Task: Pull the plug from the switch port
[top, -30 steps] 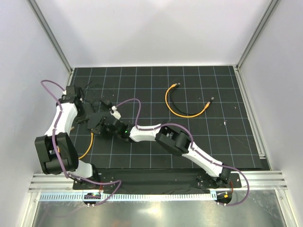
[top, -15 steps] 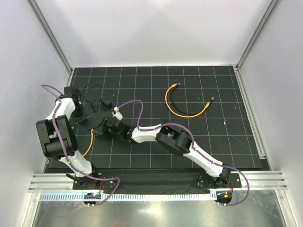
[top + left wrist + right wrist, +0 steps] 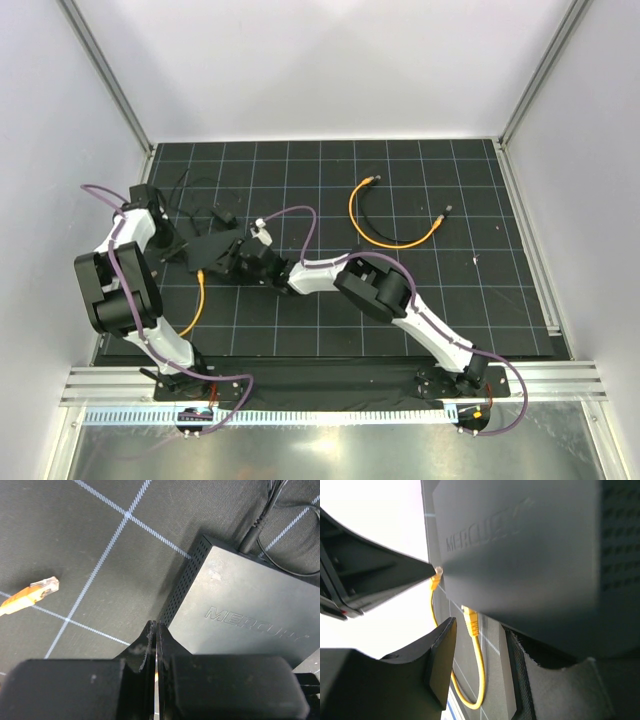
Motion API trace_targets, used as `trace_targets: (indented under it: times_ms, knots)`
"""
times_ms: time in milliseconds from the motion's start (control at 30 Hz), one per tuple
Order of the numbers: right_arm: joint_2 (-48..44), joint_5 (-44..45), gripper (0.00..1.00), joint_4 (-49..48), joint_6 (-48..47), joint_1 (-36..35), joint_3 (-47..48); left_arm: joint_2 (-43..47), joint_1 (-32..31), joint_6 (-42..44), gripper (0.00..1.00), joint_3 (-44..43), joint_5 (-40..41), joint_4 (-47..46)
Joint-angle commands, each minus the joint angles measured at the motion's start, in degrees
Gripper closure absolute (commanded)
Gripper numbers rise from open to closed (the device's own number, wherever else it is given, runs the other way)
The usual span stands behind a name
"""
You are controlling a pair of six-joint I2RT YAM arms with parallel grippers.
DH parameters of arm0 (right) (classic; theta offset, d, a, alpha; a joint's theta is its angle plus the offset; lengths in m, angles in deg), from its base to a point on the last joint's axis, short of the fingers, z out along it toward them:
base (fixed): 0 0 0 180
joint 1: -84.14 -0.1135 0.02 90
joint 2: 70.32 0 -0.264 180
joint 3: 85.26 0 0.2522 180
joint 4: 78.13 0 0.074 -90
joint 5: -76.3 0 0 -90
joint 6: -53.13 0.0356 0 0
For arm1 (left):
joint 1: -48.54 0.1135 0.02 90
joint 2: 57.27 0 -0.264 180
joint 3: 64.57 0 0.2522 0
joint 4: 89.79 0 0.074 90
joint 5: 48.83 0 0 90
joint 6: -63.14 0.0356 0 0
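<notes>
Black gridded mat (image 3: 400,300), white-walled enclosure (image 3: 320,70), left hand (image 3: 154,630) pressed together, right hand (image 3: 480,630) part open by switch (image 3: 240,615)

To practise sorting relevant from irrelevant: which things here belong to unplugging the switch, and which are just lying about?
Job: flat matte-black switch box; orange cable with clear plug.
Lying about: loose curved orange cable; small black power adapter.

from above the right gripper (image 3: 232,262) covers part of the switch (image 3: 210,247); its sockets are too small to make out. the left wrist view cuts the switch at the right edge, the orange cable (image 3: 22,599) at the left. up close the switch blurs; whether the right gripper clamps it is unclear.
</notes>
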Motion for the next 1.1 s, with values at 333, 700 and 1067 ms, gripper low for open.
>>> trace_targets:
  times_ms: [333,700,1067]
  knots:
    - [-1.06,-0.7,0.54,2.87,-1.99,-0.53,0.96,4.27,-1.28,-0.34,0.97,2.53,-6.18,-4.0]
    - [1.49,-1.23,0.54,5.24,-1.81,-2.56,5.7,3.04,-4.01,0.36,0.92,2.17,-3.73,-2.24]
    - [4.04,0.79,0.54,9.64,-1.63,-2.47,10.27,1.63,-4.97,0.54,0.89,2.26,-1.44,-0.48]
